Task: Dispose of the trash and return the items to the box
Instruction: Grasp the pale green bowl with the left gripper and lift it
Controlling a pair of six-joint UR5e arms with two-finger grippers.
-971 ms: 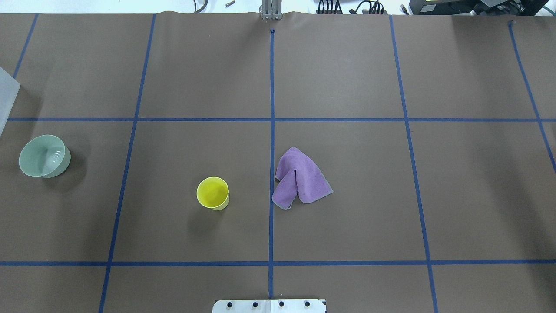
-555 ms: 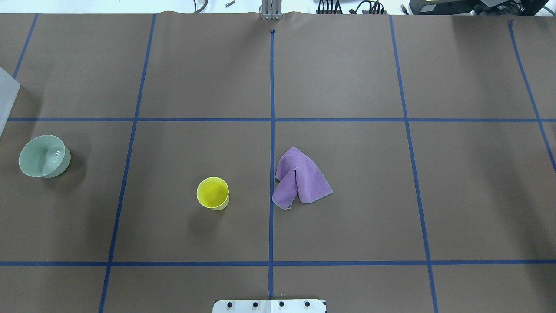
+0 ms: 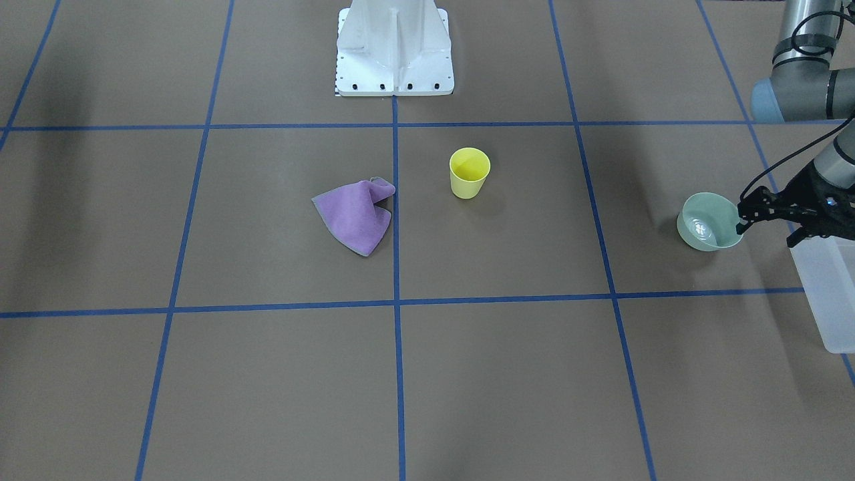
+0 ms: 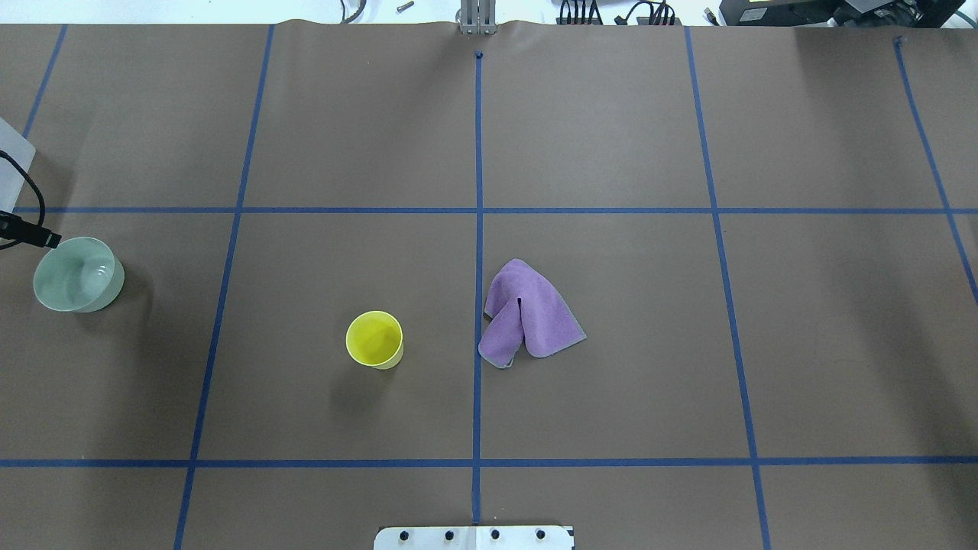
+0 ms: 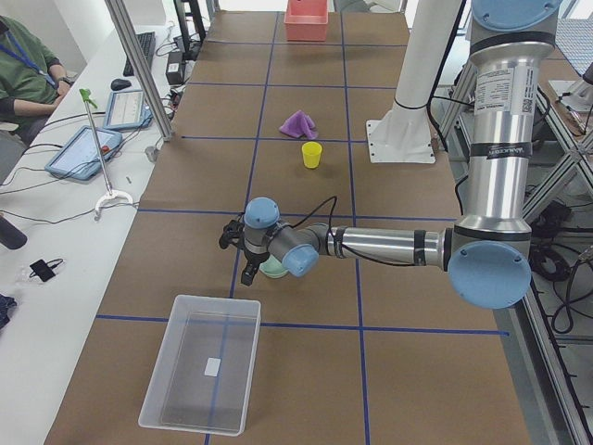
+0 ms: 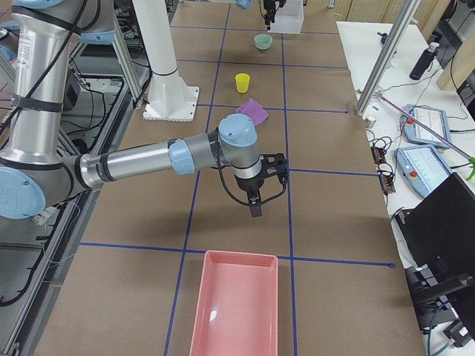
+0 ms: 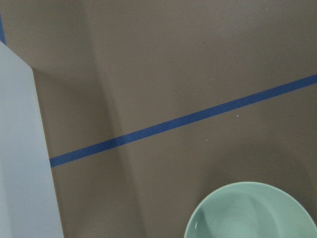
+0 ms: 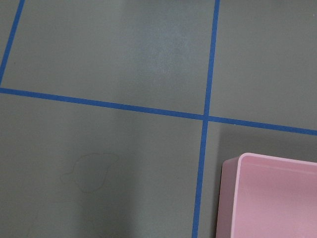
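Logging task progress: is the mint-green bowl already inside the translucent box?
No, the bowl stands on the table, outside and next to the box.

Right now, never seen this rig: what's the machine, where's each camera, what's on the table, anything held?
Two robot arms share a brown table. Cameras: one above behind the robot, one facing it, one at each table end, one per wrist. On the table: yellow cup, green bowl, purple cloth, clear box, pink bin. The left gripper is open by the bowl's rim beside the box, holding nothing. The right gripper hangs near the pink bin, open and empty.
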